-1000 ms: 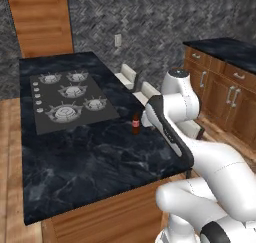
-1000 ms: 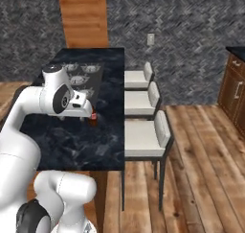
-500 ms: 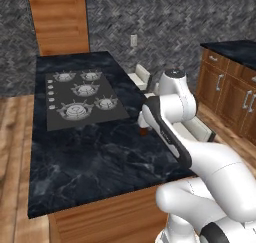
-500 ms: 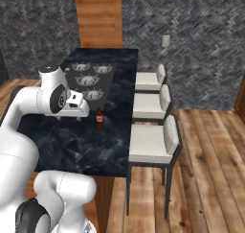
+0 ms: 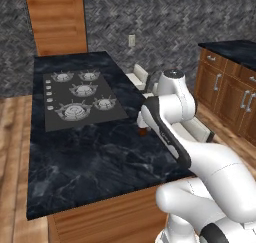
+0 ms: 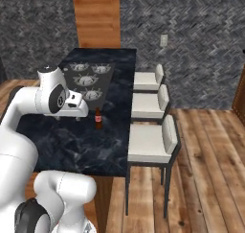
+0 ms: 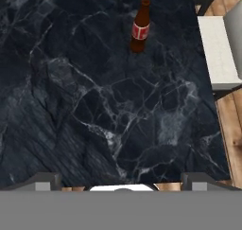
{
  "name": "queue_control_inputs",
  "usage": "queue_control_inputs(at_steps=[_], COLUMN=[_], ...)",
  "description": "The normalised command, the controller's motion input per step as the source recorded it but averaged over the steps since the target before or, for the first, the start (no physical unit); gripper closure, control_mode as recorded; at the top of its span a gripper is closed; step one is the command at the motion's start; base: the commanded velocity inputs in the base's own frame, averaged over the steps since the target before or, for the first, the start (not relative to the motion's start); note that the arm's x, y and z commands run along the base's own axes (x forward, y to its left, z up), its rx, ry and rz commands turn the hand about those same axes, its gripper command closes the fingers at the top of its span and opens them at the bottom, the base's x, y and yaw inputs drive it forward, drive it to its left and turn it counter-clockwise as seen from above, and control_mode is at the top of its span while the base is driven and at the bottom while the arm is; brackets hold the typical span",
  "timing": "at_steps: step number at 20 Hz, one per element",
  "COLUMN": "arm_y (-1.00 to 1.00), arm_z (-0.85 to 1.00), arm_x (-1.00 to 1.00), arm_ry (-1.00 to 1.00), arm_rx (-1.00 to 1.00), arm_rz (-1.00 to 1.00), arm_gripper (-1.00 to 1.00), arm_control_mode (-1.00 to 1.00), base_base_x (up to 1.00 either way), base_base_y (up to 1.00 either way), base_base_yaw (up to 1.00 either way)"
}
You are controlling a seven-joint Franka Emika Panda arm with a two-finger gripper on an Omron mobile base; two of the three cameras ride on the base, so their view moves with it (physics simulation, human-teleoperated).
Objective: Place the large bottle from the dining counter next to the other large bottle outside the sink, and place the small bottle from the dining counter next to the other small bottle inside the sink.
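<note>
One small brown glass bottle with a red label (image 7: 140,28) stands upper centre, near the dark marble table (image 7: 94,106) edge; the released fingers (image 7: 121,184) could topple it.

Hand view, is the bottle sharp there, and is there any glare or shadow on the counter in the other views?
Hand view: bottle fairly sharp, red label visible but unreadable; counter evenly lit, no glare. Right base view: bottle small and soft, no clear shadow. Left base view: arm hides most of the bottle; flat lighting, cooktop slightly blurred.
</note>
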Motion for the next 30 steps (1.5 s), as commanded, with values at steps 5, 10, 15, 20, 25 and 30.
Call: queue_control_inputs(at_steps=[5,10,15,20,25,30], arm_y=[0.0,0.0,0.02,-0.01,-0.16,0.0], arm_z=[0.0,0.0,0.05,0.17,0.08,0.38], arm_x=[0.0,0.0,0.0,0.04,0.55,0.52], arm_ry=[0.0,0.0,-0.17,-0.21,0.01,0.22], arm_rx=[0.0,0.0,0.0,0.0,0.0,0.0], arm_rz=[0.0,0.0,0.0,0.09,0.03,0.0], arm_gripper=[-1.0,-1.0,-1.0,-1.0,-1.0,-1.0], arm_control_mode=[1.0,-1.0,-1.0,-1.0,-1.0,-1.0], base_base_x=[0.0,0.0,0.0,0.0,0.0,0.0], base_base_y=[0.0,0.0,0.0,0.0,0.0,0.0], base_base_yaw=[0.0,0.0,0.0,0.0,0.0,0.0])
